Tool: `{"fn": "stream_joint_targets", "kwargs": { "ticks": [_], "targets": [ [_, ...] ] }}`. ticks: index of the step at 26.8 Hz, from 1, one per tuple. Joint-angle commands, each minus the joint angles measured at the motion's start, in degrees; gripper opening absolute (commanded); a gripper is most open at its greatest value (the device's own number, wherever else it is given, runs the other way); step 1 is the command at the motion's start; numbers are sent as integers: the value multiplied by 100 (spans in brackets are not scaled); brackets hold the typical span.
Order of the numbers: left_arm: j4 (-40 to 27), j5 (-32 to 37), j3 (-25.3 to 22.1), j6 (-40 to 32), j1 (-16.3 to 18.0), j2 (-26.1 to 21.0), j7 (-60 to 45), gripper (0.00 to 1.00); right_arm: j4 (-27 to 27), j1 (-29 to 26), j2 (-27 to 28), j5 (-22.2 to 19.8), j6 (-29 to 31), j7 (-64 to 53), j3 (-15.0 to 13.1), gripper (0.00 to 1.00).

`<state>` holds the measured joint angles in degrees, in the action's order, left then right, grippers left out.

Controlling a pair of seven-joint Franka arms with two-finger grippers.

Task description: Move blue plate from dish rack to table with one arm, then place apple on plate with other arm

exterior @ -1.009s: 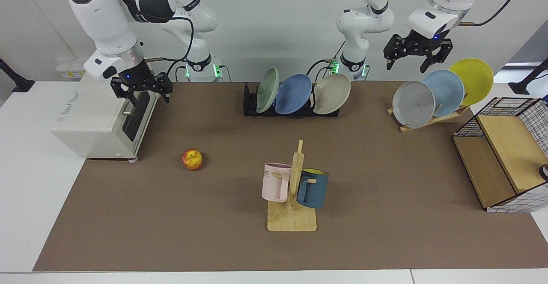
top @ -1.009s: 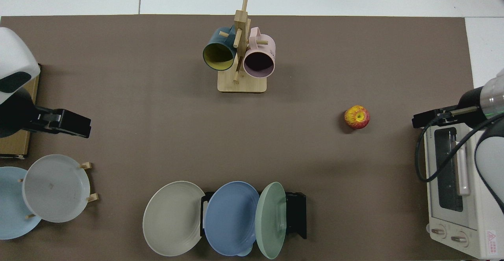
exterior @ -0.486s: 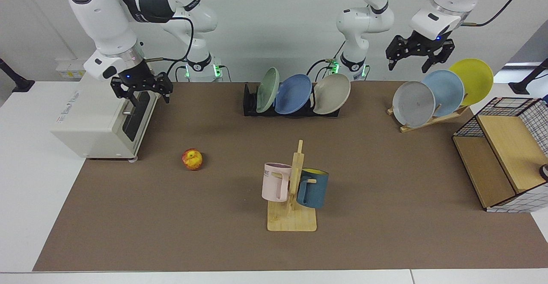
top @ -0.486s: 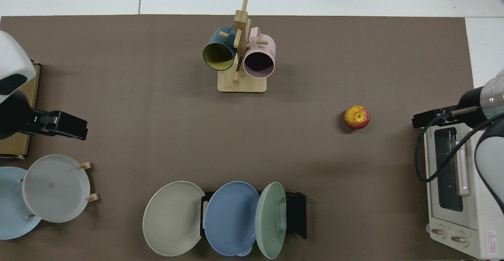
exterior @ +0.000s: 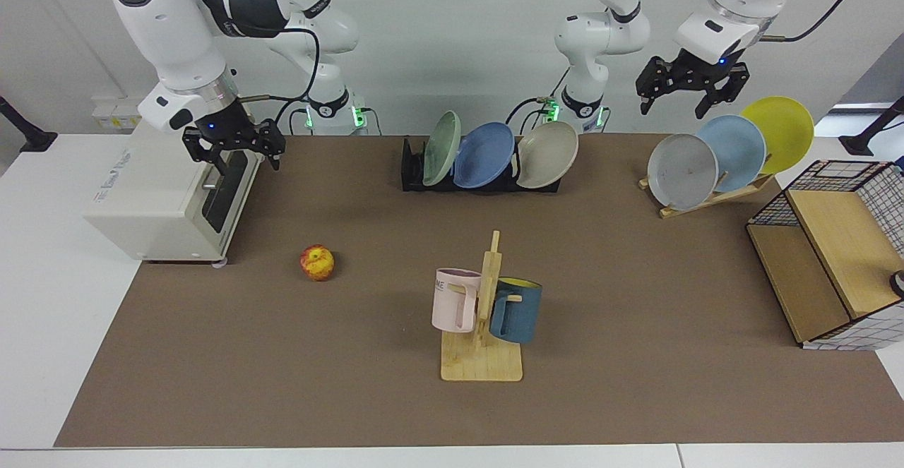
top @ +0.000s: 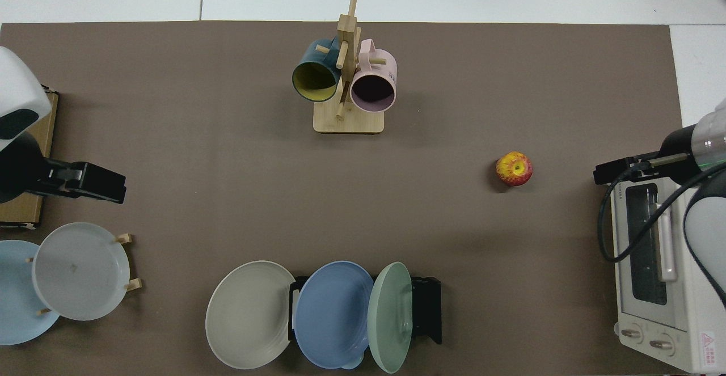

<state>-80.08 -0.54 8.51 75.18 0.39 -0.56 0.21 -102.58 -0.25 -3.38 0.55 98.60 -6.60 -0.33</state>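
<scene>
The blue plate [exterior: 484, 155] [top: 332, 313] stands on edge in the black dish rack [exterior: 409, 171] [top: 426, 308], between a green plate and a beige plate. The apple [exterior: 317, 262] [top: 514, 168] lies on the brown mat of the table [exterior: 353, 369]. My left gripper [exterior: 676, 106] [top: 91, 178] hangs open and empty, high above the wooden plate rack, far from the dish rack. My right gripper [exterior: 248, 162] [top: 615, 170] hangs open and empty over the front of the toaster oven, up and to the side of the apple.
A white toaster oven [exterior: 166, 196] sits by the right arm. A wooden mug stand [exterior: 484, 327] holds a pink and a dark blue mug mid-table. A slanted wooden rack [exterior: 713, 196] carries grey, pale blue and yellow plates. A wire-and-wood shelf box [exterior: 833, 256] stands beside it.
My left gripper has stayed almost still above the wooden plate rack. The right arm, plates and apple have not moved.
</scene>
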Motion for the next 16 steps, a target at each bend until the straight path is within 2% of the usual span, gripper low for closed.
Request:
{"fn": "stream_joint_targets", "kwargs": {
  "ticks": [1,11,16],
  "targets": [
    [-210,54,-34,93,-21,170,-30,100,-78,-54,-49,-28,63,62,42,100],
    [-368,54,-7,32,-57,275,-30,100,-78,-54,-49,-28,63,62,42,100],
    [-657,54,45,128,-118,459,-30,100,-78,-54,-49,-28,63,62,42,100]
  ]
}}
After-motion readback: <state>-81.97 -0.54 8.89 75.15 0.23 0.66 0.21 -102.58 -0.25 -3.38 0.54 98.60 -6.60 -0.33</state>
